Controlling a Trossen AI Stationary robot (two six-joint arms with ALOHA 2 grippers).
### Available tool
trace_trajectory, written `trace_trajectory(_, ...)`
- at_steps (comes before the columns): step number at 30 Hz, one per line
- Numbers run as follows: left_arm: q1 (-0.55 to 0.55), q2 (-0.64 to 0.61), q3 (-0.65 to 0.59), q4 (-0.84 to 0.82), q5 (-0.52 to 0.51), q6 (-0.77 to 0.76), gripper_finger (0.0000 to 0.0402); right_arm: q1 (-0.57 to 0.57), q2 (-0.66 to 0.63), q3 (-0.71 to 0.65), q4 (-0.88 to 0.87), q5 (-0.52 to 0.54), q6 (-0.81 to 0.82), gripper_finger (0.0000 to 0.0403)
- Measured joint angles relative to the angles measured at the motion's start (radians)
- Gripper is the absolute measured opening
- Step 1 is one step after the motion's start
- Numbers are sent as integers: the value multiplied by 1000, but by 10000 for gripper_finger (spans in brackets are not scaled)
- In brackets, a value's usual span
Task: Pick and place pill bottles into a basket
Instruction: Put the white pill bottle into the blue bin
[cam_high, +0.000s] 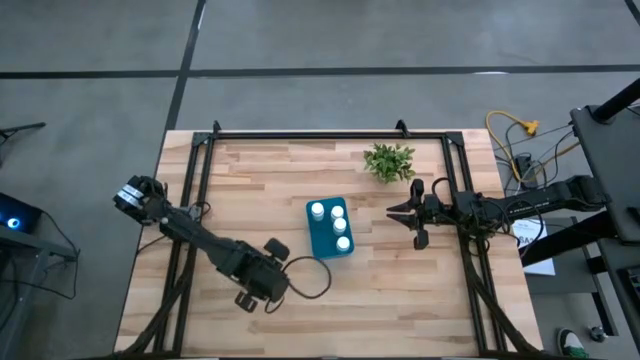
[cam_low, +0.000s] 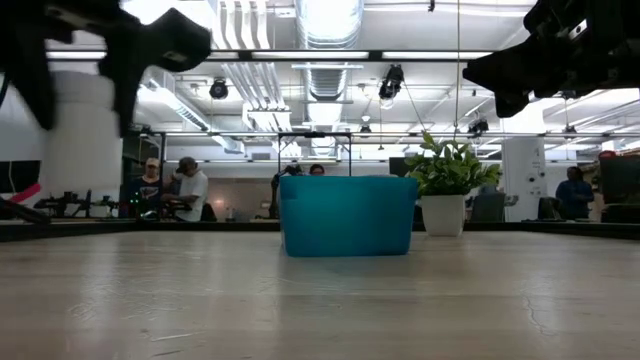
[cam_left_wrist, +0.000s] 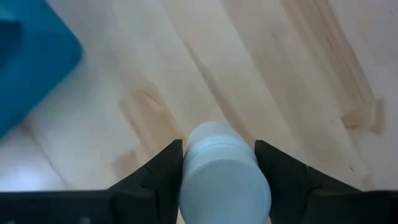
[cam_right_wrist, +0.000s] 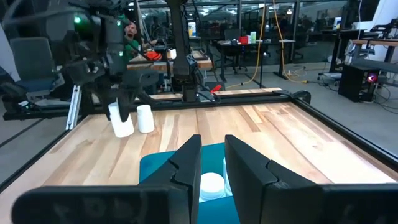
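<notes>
My left gripper (cam_high: 262, 283) is near the table's front left, shut on a white pill bottle (cam_left_wrist: 224, 177) held above the wood; the low view shows the bottle (cam_low: 85, 135) off the table. A second white bottle (cam_right_wrist: 145, 118) stands on its base on the table beside it. The teal basket (cam_high: 322, 238) stands at mid-table with white bottles (cam_high: 338, 227) upright inside. My right gripper (cam_right_wrist: 212, 146) hovers open and empty to the basket's right, above table level (cam_high: 412, 218). My left gripper pinches the bottle's upper sides (cam_left_wrist: 186, 168), just under the cap, between its two fingers (cam_left_wrist: 163, 171). The fingers come from above, pointing down. The bottle hangs nearly upright, cap up, lifted clear of the table.
A small green plant in a white pot (cam_high: 388, 160) stands behind the basket toward the far right. Black frame rails (cam_high: 300, 135) run along the table's far and side edges. People and desks show in the room beyond the table. Bare wood lies between my left gripper and the basket.
</notes>
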Motion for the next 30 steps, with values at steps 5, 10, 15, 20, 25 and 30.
trace_trajectory(5,50,0,57,-27,0,113,157,0,0,0,0,0,0,63)
trace_trajectory(10,115,0,95,-55,0,192,157,0,0,0,0,0,0,63)
trace_trajectory(15,188,0,121,-62,0,269,157,0,0,0,-1,0,0,63)
trace_trajectory(20,261,1,138,-59,1,342,157,0,0,0,-5,1,0,63)
trace_trajectory(25,327,1,143,-41,23,388,157,0,0,0,-7,1,-5,63)
trace_trajectory(30,386,4,153,-11,63,434,157,0,0,0,-7,1,-7,63)
